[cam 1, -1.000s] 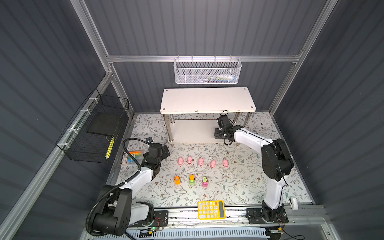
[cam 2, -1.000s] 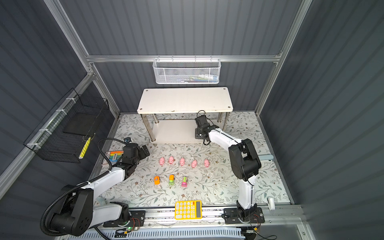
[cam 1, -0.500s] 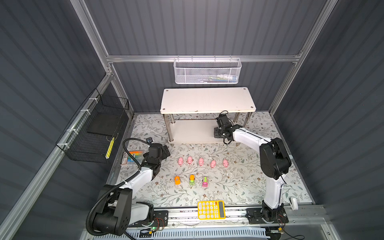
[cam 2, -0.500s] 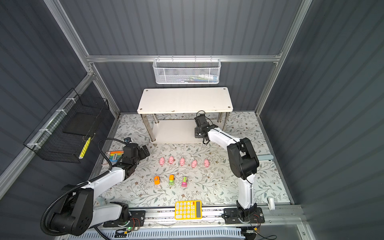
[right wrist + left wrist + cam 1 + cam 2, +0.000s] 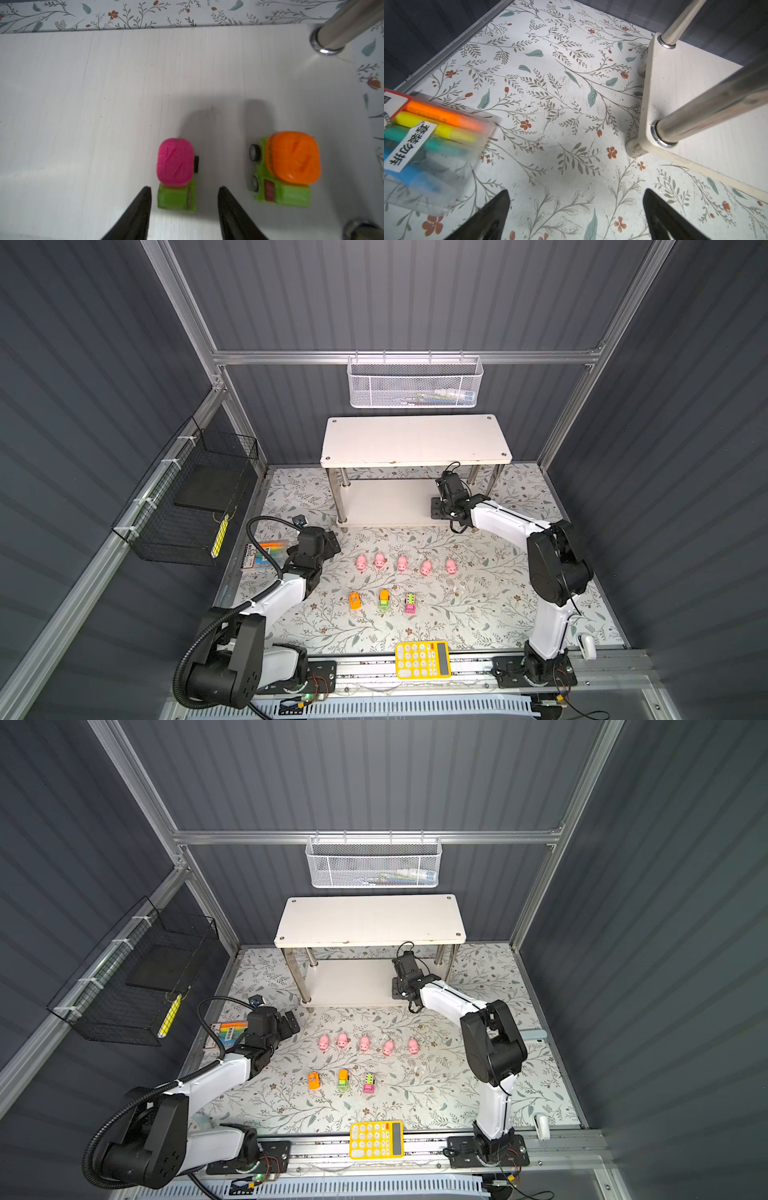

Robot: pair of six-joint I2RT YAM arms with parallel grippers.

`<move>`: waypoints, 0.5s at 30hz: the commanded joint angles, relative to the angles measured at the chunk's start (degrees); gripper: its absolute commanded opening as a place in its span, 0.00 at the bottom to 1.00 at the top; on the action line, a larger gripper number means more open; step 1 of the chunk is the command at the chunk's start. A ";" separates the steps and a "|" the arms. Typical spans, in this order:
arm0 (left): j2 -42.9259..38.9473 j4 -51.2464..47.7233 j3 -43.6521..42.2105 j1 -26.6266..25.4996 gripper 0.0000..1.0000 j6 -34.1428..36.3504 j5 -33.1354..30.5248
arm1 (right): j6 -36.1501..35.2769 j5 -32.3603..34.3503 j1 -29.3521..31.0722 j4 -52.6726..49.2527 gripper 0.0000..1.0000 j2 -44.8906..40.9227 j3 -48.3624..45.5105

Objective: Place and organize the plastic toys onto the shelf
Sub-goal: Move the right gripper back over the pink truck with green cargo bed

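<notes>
Clearly, pink-topped green truck (image 5: pixel 176 176) stands on shelf (image 5: pixel 83 104).

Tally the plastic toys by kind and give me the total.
Pink pigs: 5, all on the mat.
Toy vehicles: 5, with 3 on the mat and 2 on the lower board of the shelf.
Total: 10.

Lab test cell — aluminium frame (image 5: pixel 291 357), panelled walls (image 5: pixel 415 294).

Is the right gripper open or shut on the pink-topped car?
Open: in the right wrist view the right gripper straddles the car, with bare shelf visible on both sides.
</notes>
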 commanded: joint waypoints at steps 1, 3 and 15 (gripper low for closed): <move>0.21 -0.28 0.03 -0.08 1.00 -0.90 -0.23 | 1.42 -1.23 -0.15 2.78 0.56 -4.25 -2.47; 0.12 -0.32 -0.01 -0.08 1.00 -0.89 -0.24 | 1.70 -1.94 0.00 4.13 0.58 -6.53 -4.86; -1.28 -0.89 -0.29 -0.08 1.00 -0.85 -0.97 | 3.17 -2.12 6.58 3.95 0.63 -25.47 -20.66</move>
